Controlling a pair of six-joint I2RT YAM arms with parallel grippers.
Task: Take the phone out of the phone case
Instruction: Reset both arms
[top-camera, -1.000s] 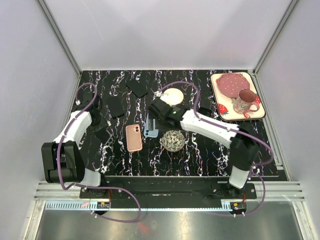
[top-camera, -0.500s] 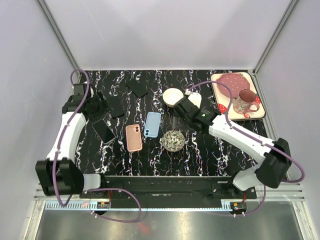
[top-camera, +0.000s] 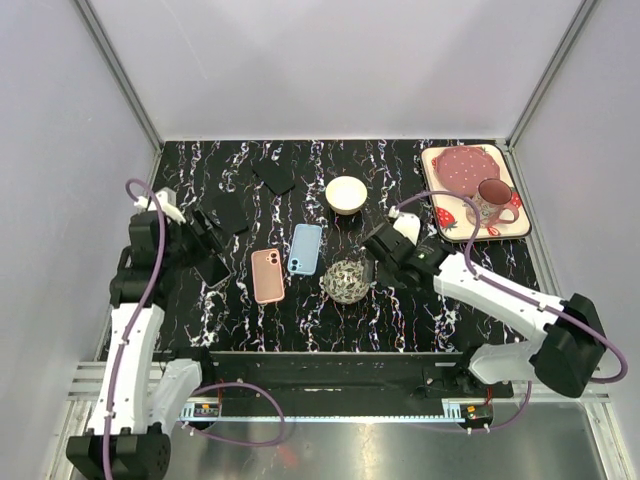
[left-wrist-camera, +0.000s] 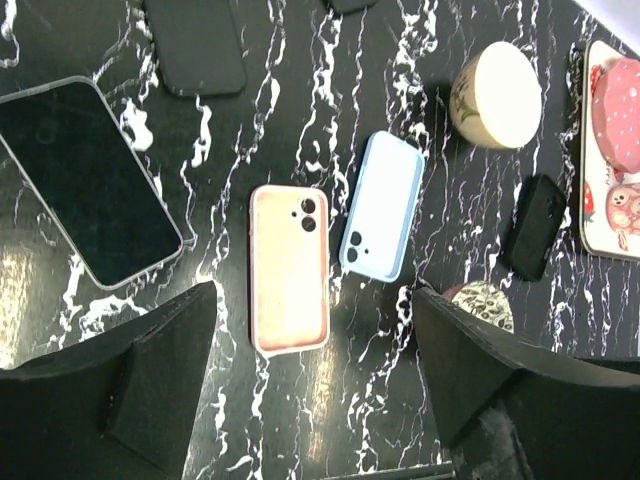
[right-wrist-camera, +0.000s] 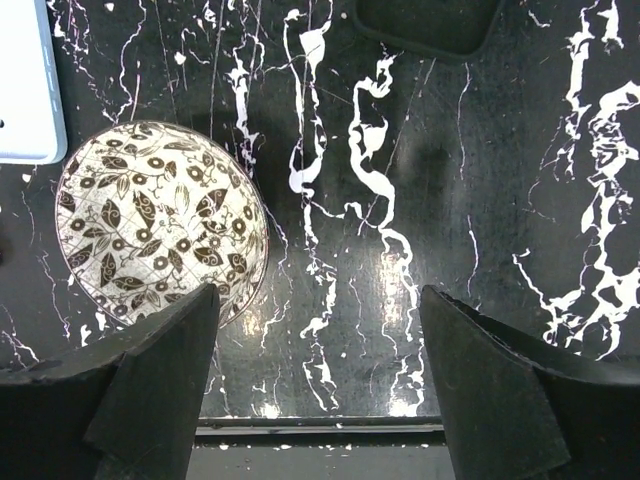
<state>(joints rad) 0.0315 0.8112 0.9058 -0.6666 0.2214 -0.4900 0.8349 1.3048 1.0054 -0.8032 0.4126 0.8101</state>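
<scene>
A light blue phone case (top-camera: 305, 248) lies flat, open side up, about mid-table, its long edges running near to far with a slight lean to the right. Its two dark camera holes sit at the near left corner. No phone sits inside. Just beside it on the left, slightly nearer, lies a pink phone case (top-camera: 267, 275), also open side up, camera holes at its far right corner. Well to the left, a bare phone (left-wrist-camera: 85, 180) lies dark screen up, silver-edged, angled.
</scene>
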